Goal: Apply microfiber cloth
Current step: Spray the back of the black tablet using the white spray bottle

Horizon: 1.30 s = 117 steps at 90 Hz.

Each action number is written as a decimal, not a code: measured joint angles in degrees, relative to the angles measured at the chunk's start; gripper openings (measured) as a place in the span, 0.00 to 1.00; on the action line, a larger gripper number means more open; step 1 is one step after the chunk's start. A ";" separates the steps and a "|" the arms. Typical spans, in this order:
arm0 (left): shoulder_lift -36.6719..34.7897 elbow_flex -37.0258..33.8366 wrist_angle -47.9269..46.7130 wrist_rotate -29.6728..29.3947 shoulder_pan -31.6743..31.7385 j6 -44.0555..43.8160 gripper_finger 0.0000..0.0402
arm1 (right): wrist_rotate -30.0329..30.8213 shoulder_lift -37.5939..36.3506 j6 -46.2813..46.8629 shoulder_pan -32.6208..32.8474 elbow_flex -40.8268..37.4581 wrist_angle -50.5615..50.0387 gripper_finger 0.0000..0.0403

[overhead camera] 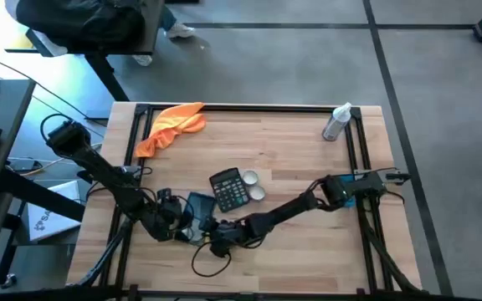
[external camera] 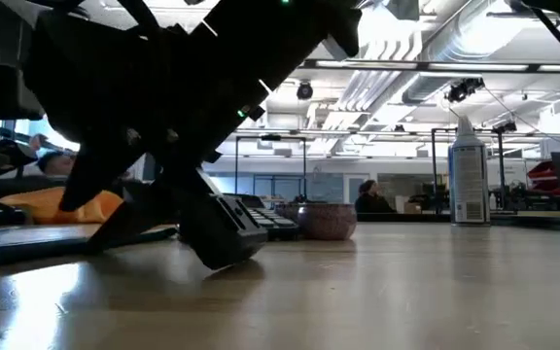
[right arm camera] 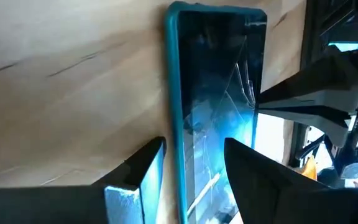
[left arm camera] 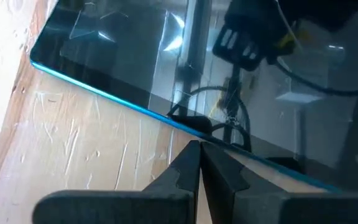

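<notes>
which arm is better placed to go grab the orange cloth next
Left, probably. The cloth lies at the table's far left corner, on the left arm's side. The left gripper, jaws shut, touches the phone's edge, while the right gripper, jaws open, straddles the phone and would have to cross over.

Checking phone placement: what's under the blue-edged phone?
The phone lies flat on the bare wood table; nothing shows beneath it. Left gripper fingers meet at one edge, right gripper fingers straddle an end. The underside is hidden.
</notes>
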 joint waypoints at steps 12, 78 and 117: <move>0.04 -0.11 1.65 -0.04 0.06 0.50 0.00 | -1.84 -0.02 1.54 -0.85 -0.12 1.60 0.35; 0.07 -0.05 3.16 -0.10 0.02 1.01 0.00 | 6.87 0.52 -2.17 -0.20 -0.34 15.37 0.32; -2.28 0.11 4.36 -6.94 -0.05 7.70 0.00 | 8.08 -0.90 3.85 0.17 -0.25 15.05 0.02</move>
